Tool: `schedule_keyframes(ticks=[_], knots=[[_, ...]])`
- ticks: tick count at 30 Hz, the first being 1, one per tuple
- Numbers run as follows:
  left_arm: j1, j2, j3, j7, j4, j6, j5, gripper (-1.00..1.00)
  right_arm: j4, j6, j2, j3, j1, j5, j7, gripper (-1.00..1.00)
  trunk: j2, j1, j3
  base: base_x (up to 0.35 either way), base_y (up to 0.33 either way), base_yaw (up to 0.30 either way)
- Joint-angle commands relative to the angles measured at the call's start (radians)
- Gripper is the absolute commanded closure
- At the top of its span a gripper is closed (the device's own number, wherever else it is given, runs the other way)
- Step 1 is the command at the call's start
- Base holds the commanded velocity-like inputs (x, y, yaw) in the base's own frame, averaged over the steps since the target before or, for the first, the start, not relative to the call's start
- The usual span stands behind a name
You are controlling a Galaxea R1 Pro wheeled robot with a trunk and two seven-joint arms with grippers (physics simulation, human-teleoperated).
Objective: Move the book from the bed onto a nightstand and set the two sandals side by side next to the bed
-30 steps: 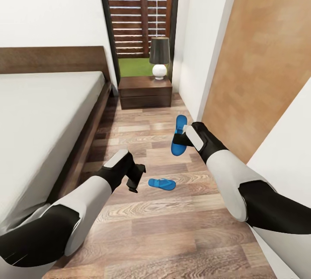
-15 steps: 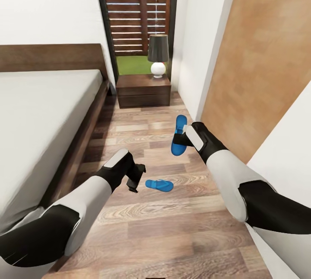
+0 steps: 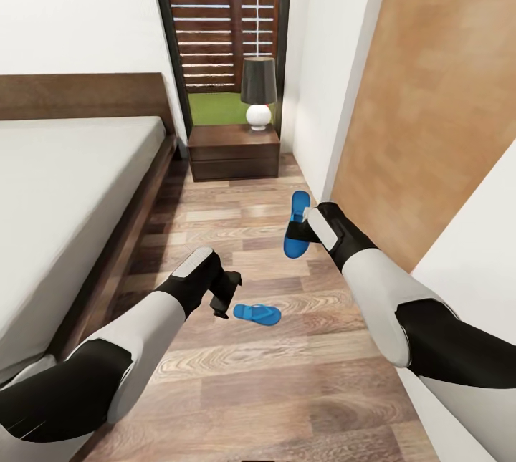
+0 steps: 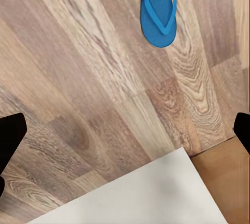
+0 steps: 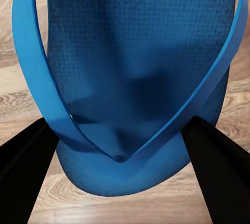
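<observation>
Beside the bed [image 3: 79, 183], our right gripper [image 3: 304, 227] is clamped on one blue sandal [image 3: 296, 224], holding it above the wood-plank floor [image 3: 287, 376]. The second sandal [image 3: 256, 314] lies flat on the planks just beside our left gripper [image 3: 223, 299], whose fingers [image 4: 11, 135] stand spread and empty. A nightstand [image 3: 233, 150] with a lamp [image 3: 258, 93] sits ahead.
</observation>
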Motion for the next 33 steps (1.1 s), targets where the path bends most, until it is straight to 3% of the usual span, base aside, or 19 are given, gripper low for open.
schedule_keyframes(ticks=[1,13,33], knots=[[-0.001,0.0,-0.001,0.003,0.0,0.01,-0.004,-1.0,-0.001,0.003,-0.001,0.006,0.0,-0.01,-0.009,1.0,0.0,0.0,-0.001,0.12,-0.006,0.0],[0.0,0.0,-0.001,-0.004,0.0,0.009,-0.004,-1.0,-0.001,0.003,0.001,0.006,0.001,-0.01,-0.01,1.0,0.0,0.0,-0.001,0.264,-0.05,0.0],[0.0,0.0,0.0,-0.005,0.001,0.01,-0.003,-1.0,-0.001,0.003,0.01,0.006,0.003,-0.01,-0.012,1.0,0.0,0.0,-0.001,0.106,-0.054,0.0]])
